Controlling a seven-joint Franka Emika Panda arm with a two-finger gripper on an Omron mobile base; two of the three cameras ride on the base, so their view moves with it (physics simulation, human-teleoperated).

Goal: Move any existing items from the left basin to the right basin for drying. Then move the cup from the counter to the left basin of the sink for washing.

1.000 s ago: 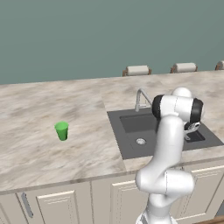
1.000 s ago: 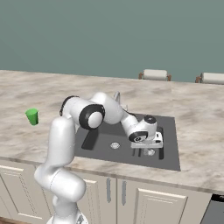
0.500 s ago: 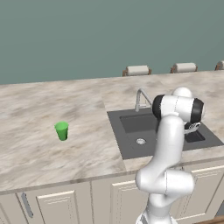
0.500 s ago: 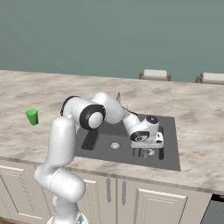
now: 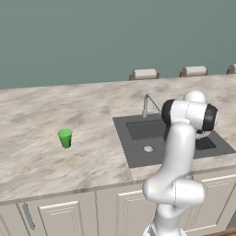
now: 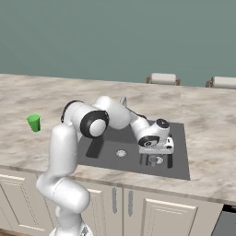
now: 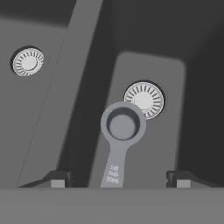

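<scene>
Two fingertips of the gripper stand spread wide, one on each side of the measuring spoon, with clear space between each tip and the handle; nothing is pinched.

Location of item: the spoon lies in the right basin, its round bowl overlapping the edge of that basin's drain ring, its handle pointing back toward the hand. The divider wall separates it from the left basin, which has a drain of its own.

Risks, by judgement:
1. Moving off: the hand is above the right basin, over the sink's rim. A sideways move lower down could strike the divider or the basin wall.
2. Disturbing the spoon: a low sweep could catch the handle with a fingertip and drag it.
3. Next leg: the cup stands upright on the counter, well apart from the sink. It is light and tapered; an off-centre or hurried approach could tip it. The faucet stands near the return path.
</scene>
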